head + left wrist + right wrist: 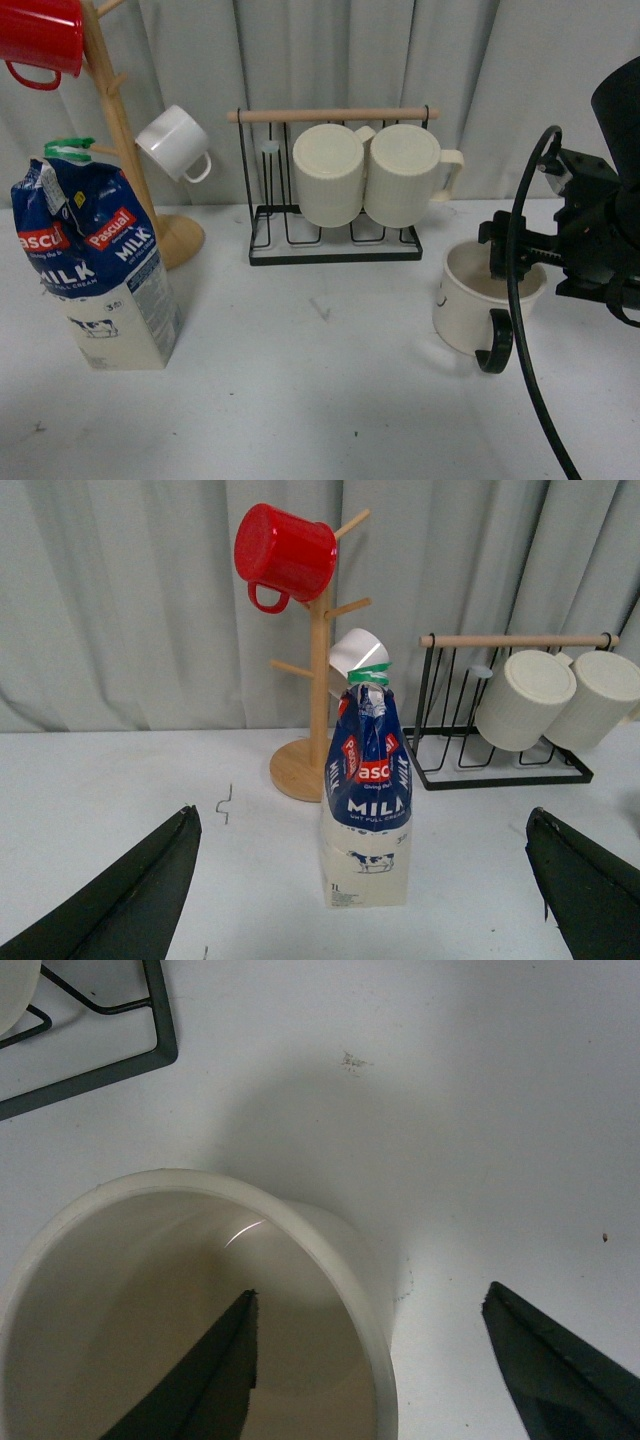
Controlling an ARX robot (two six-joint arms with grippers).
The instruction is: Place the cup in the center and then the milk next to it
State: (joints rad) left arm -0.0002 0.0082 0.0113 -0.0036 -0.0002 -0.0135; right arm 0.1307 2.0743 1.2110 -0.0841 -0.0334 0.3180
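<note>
The cup (pixel 468 305) is a wide cream mug with a black handle (pixel 495 342), standing upright on the right of the white table. My right gripper (pixel 515 265) is open over its right rim. In the right wrist view the gripper (pixel 370 1292) straddles the cup wall (pixel 335 1245), with one finger (pixel 215 1370) inside the cup and the other (pixel 550 1360) outside. The milk (pixel 100 270), a blue-and-cream carton with a green clip, stands upright at the left. In the left wrist view my left gripper (pixel 362 813) is open and empty, facing the carton (pixel 368 810) from a distance.
A black wire rack (pixel 335 250) with two ribbed cream mugs (pixel 330 175) stands at the back centre. A wooden mug tree (pixel 120 130) at the back left holds a red mug (pixel 40 40) and a small white cup (pixel 175 145). A grey curtain hangs behind.
</note>
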